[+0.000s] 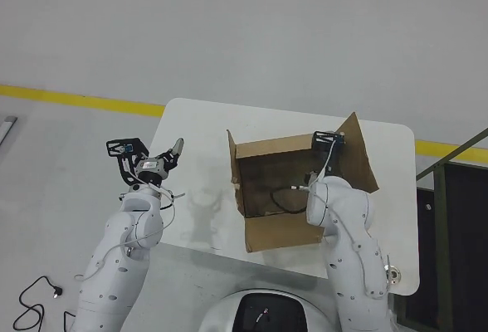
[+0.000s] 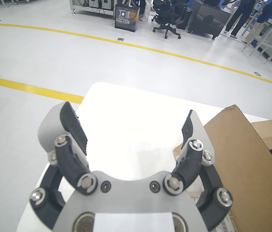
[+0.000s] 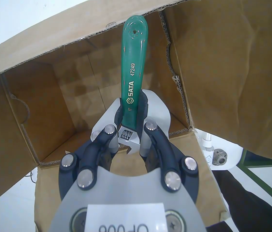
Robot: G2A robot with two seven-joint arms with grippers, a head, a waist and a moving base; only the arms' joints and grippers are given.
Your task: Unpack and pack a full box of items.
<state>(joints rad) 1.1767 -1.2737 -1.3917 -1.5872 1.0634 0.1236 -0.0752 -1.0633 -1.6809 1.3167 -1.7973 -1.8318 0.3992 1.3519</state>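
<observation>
My R gripper [image 3: 131, 119] pinches wrench [image 3: 133, 68] near its head at box [image 3: 53, 37] far-right corner, prob. so handle clears walls; L gripper [image 2: 132, 126] spread, empty.

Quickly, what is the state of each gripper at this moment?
Left gripper: open, holding nothing.
Right gripper: closed on the green-handled wrench.

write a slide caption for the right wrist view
The right gripper shut on a green-handled wrench at the open box.
</observation>
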